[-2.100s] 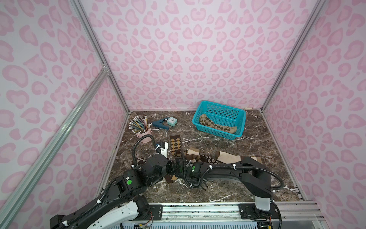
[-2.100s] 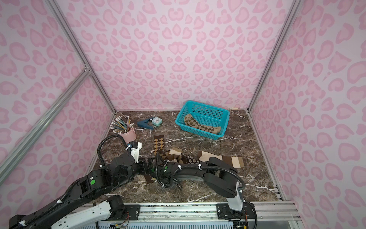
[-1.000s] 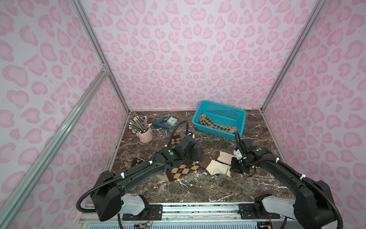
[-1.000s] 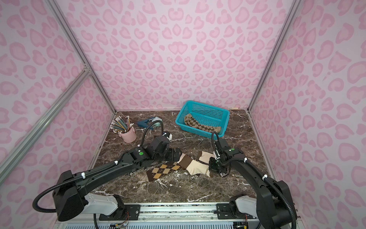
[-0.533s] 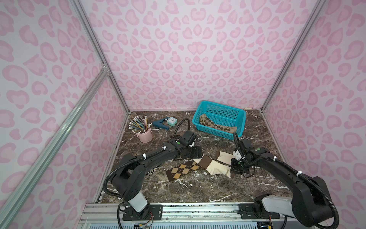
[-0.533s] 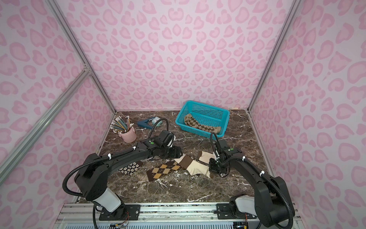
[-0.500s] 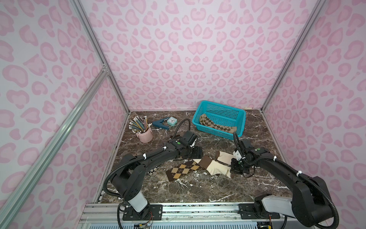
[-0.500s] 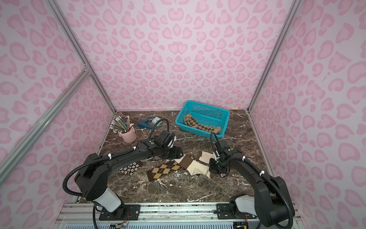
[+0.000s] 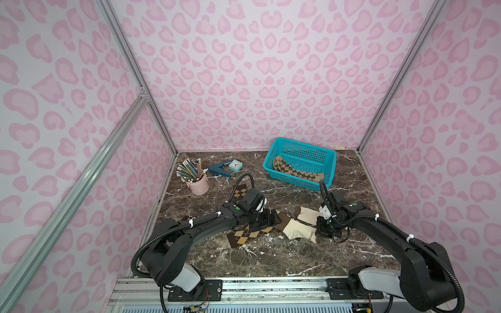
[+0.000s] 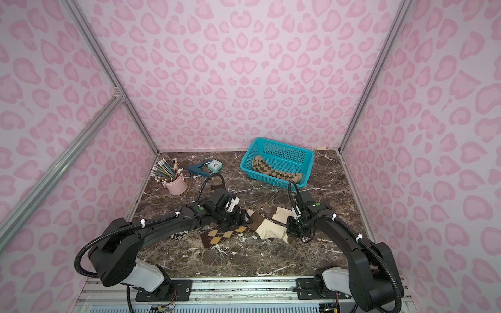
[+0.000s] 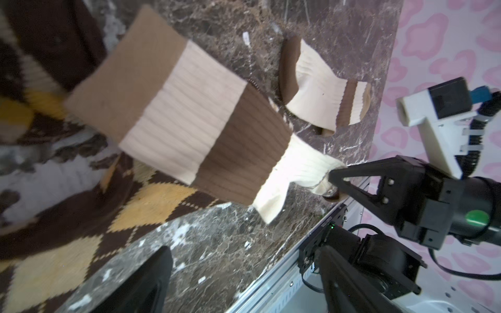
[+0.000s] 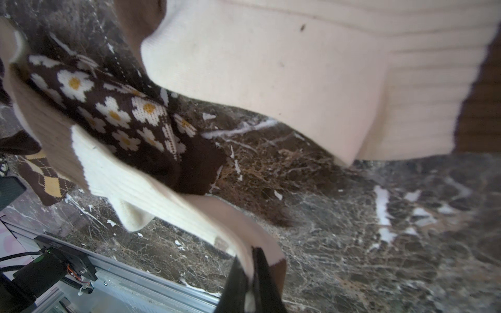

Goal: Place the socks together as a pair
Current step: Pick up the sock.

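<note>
Going left to right across the table (image 9: 271, 260): a flower sock (image 10: 177, 235) peeks out from under the left arm, then an argyle sock (image 9: 245, 235) lies flat on the marble. The left gripper (image 9: 268, 219) sits over the far end of that argyle sock, jaws spread with nothing between them, pointing toward the right side.

Next comes the striped sock (image 9: 294, 230), and that's the 1 that matters. Its long axis runs at a slant across the table, from back left to front right, tan end toward the left gripper and cream end out to the right. The right gripper (image 11: 333, 181) has its jaws pressed together on that cream end, pinching the fabric. In the left wrist view the sock looks lifted a bit off the marble.

The second striped sock (image 9: 307, 214) lies on the table just behind the held 1, toward the back wall. It's close beside the right gripper and apart from the left gripper. So the right arm is clearly the nearer 1. The next move probably turns on carrying the held sock back so the 2 long axes line up.
</note>
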You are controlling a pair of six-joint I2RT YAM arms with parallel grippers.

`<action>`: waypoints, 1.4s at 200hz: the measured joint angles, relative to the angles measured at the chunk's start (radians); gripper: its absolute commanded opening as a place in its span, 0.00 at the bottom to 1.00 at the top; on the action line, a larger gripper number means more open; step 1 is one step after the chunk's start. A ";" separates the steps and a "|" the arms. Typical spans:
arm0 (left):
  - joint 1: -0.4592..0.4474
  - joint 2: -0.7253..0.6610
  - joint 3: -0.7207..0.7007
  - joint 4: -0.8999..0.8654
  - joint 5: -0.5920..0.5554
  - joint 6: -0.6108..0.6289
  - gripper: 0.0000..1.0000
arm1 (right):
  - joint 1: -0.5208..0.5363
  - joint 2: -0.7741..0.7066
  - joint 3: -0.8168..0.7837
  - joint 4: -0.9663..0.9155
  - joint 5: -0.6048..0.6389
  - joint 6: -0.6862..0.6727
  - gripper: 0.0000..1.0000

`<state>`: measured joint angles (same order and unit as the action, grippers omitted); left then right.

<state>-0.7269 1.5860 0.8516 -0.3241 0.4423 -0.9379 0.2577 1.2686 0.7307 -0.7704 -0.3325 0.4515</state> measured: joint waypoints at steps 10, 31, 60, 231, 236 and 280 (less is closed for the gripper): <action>-0.001 0.022 0.003 0.027 0.000 -0.015 0.89 | 0.000 0.000 0.000 0.000 -0.001 -0.001 0.10; -0.001 0.078 0.018 0.062 -0.011 -0.044 0.89 | 0.000 0.000 0.000 0.002 -0.002 -0.003 0.10; 0.002 0.137 0.040 0.096 -0.045 -0.070 0.89 | 0.000 -0.007 0.000 0.004 -0.002 -0.003 0.09; 0.014 0.207 0.148 0.102 -0.267 -0.099 0.08 | 0.000 -0.016 0.024 -0.019 -0.002 -0.006 0.05; 0.014 0.206 0.150 0.098 -0.267 -0.086 0.06 | 0.000 -0.017 0.032 -0.024 -0.002 -0.006 0.05; -0.011 0.107 0.208 0.023 -0.274 -0.033 0.06 | -0.039 -0.075 0.178 -0.123 -0.002 -0.008 0.01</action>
<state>-0.7376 1.6932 1.0595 -0.3012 0.1688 -0.9710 0.2188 1.1938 0.9089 -0.8932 -0.3344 0.4438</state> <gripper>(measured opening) 0.060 0.078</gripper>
